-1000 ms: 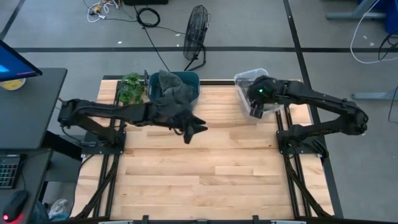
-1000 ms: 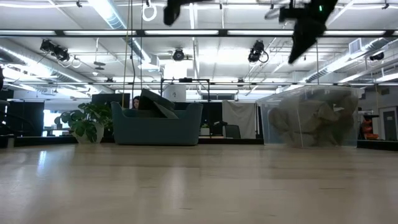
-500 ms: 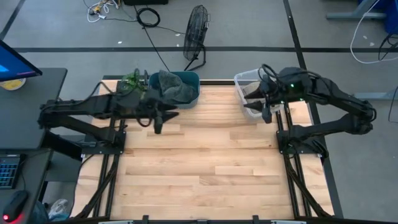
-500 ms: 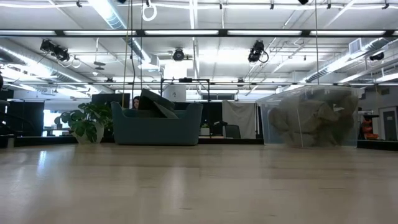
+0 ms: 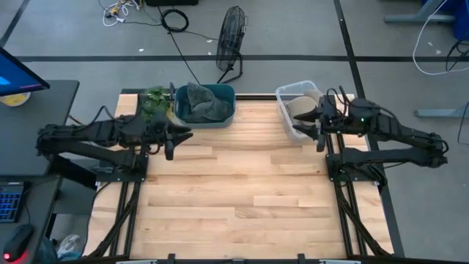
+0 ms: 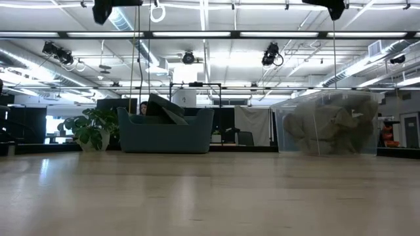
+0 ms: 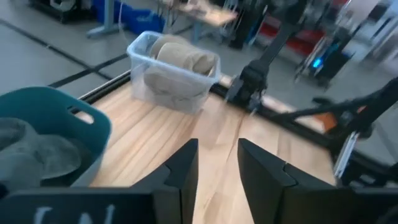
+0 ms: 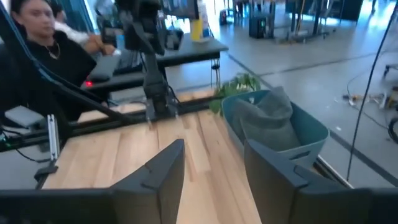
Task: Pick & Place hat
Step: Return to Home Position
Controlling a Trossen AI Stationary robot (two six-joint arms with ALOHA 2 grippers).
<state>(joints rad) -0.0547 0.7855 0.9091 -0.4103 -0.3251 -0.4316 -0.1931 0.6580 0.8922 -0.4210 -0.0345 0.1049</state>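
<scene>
Grey hats lie heaped in the teal bin at the table's far edge; they also show in the right wrist view. Beige hats fill the clear bin to its right, which also shows in the left wrist view. My left gripper is open and empty, above the table left of the teal bin. My right gripper is open and empty, above the clear bin's near side. The wrist views show the gaps between the fingers of the left gripper and the right gripper.
A green plant stands at the far left corner beside the teal bin. Bare wooden table stretches between the arms toward the near edge. A person sits beyond the table's left side. A fan stands on the floor behind.
My left gripper has pulled back from in front of the teal bin toward the table's left edge. My right gripper has stayed above the clear bin, tipping from pointing down to level, and has risen out of the low view.
</scene>
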